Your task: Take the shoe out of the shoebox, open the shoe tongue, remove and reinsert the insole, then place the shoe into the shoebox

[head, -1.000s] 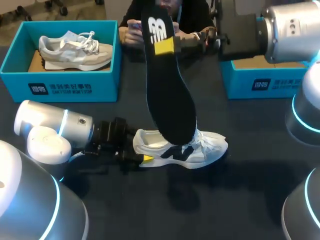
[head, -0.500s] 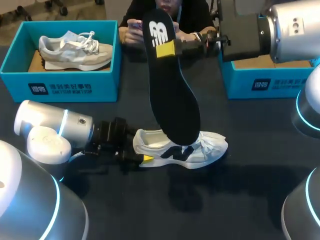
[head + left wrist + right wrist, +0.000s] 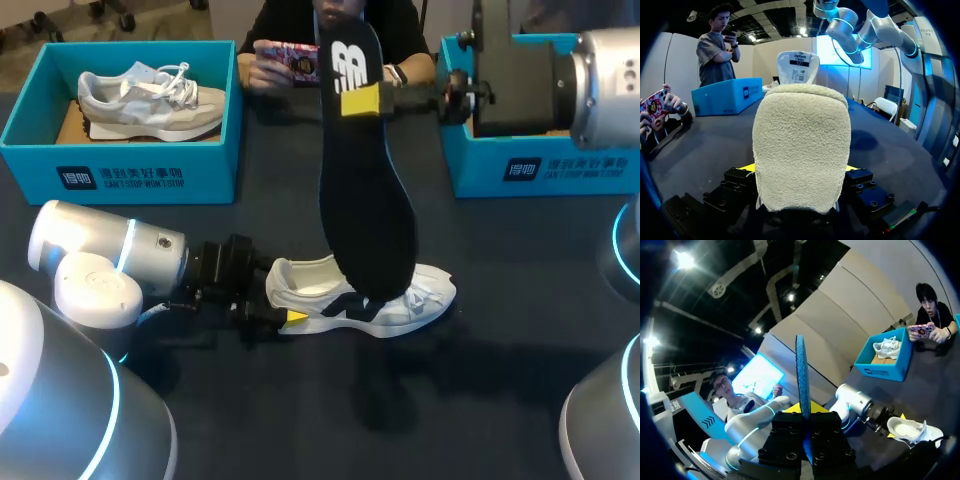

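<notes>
A white shoe [image 3: 425,298] with a black logo stands upright on the dark table. My left gripper [image 3: 282,303] is shut on its heel. In the left wrist view the fleecy heel [image 3: 800,145] fills the gap between both yellow tips, and the tongue [image 3: 797,67] stands up beyond it. My right gripper [image 3: 362,100] is shut on the heel end of a black insole [image 3: 365,200]. The insole hangs toe down in the air, with its tip well above the shoe. From the right wrist the insole [image 3: 801,370] shows edge-on between the fingers, with the shoe [image 3: 912,432] below.
A blue shoebox [image 3: 130,178] at the back left holds a second, grey-white shoe [image 3: 150,100]. Another blue shoebox [image 3: 540,168] stands at the back right, behind my right arm. The near half of the table is bare dark surface.
My right gripper has carried the insole to the right, so it now hangs over the middle of the shoe. The left gripper and the shoe have stayed put.
</notes>
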Robot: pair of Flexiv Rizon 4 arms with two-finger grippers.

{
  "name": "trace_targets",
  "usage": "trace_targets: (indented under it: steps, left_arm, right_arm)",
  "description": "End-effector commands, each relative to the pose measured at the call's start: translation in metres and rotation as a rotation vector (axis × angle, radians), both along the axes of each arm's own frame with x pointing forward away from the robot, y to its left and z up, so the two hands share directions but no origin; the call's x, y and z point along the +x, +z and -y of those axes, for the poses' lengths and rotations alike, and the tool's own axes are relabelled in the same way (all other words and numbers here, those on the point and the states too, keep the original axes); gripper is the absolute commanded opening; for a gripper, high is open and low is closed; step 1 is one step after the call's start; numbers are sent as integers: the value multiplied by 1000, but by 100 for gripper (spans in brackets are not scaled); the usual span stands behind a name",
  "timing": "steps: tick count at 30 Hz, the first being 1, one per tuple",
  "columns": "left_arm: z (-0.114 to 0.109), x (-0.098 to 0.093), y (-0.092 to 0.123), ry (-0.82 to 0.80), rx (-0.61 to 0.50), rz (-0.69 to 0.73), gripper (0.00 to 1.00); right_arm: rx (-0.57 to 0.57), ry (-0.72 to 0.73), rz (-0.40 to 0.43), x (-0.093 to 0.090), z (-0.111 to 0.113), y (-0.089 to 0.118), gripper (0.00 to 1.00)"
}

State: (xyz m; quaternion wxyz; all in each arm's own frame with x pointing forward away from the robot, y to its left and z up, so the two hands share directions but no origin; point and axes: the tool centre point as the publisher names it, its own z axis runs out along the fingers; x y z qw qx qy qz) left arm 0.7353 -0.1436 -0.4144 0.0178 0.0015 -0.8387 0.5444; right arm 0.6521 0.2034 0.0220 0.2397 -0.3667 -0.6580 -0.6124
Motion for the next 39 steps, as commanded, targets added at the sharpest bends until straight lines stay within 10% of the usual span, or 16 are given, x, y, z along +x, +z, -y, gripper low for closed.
trace_targets:
  steps: [1, 32, 33, 35, 39]
  left_arm:
    - [1, 0, -3, 1, 3, 0, 0]
    - [0, -1, -2, 4, 27, 5, 0]
    - [0, -2, -2, -9, 40, -2, 44]
    - [-2, -3, -1, -13, 43, -13, 100]
    - [-9, -5, 4, -26, 78, -30, 100]
  right_arm:
    - [23, -19, -3, -15, 11, -13, 0]
    - [21, 8, 15, -9, 7, -26, 0]
    - [21, 8, 15, -9, 7, -26, 0]
    - [21, 8, 15, -9, 7, -26, 0]
    - [21, 8, 15, -9, 7, -26, 0]
